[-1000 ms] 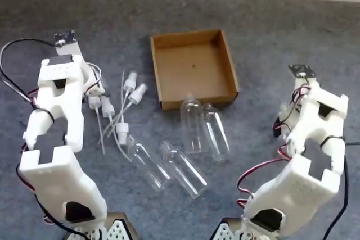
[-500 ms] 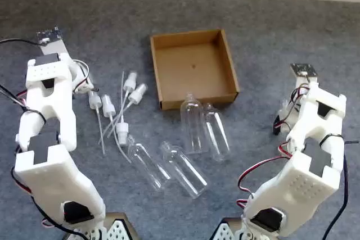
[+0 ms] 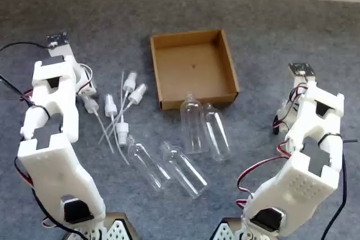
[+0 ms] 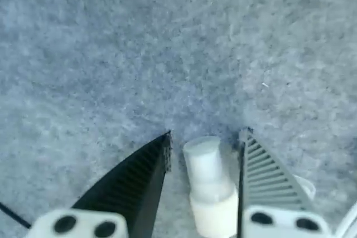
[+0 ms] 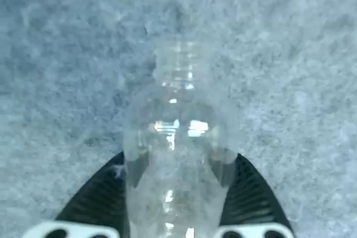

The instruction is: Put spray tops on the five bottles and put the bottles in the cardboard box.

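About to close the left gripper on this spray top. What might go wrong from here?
1. The spray top sits off centre in the left gripper, near one finger with a gap on the other side; closing may tip or push it.
2. Its tube seems to cross those of the other spray tops; lifting may drag them.
3. The right gripper holds the smooth clear bottle by its body; it might slip during capping.

4 bottles (image 3: pixel 192 125) lying by cardboard box (image 3: pixel 194 74), loose spray tops (image 3: pixel 136 94)
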Robot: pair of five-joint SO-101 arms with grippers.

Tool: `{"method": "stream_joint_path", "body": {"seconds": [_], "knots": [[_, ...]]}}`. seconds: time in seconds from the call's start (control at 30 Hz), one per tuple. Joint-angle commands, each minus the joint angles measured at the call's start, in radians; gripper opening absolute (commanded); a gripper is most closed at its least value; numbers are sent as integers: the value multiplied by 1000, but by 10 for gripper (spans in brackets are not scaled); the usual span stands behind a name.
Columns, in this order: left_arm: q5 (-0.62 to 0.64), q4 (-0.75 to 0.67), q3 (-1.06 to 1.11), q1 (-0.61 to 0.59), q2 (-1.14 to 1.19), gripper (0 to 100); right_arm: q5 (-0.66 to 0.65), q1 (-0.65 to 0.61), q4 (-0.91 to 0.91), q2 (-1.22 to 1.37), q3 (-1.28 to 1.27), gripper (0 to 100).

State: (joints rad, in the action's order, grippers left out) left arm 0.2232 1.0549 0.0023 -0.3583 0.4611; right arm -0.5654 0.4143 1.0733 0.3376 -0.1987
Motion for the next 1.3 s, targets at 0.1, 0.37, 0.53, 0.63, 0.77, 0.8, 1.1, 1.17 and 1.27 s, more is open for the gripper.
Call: {"method": "stream_joint_path", "body": {"seconds": [0.1,0.37,0.53,0.63,0.77,0.8,1.1,1.17,1.27], "knots": [[-12,34,-47,45,-7,178,9,-19,-35,7,22,80],[-11,41,-41,88,-1,88,9,-15,-35,7,24,80],[-14,44,-45,91,-8,84,9,-15,-35,7,21,80],[-49,78,-101,91,-18,72,9,-13,-35,7,24,80],[-140,207,-236,97,-35,40,9,8,-30,5,24,80],[-144,247,-272,97,-41,41,9,15,-27,2,24,81],[-216,304,-131,177,-130,39,9,22,15,1,25,196],[-218,258,-59,174,-173,39,6,24,15,1,25,248],[-241,213,33,171,-234,40,6,19,15,-1,28,268]]}}
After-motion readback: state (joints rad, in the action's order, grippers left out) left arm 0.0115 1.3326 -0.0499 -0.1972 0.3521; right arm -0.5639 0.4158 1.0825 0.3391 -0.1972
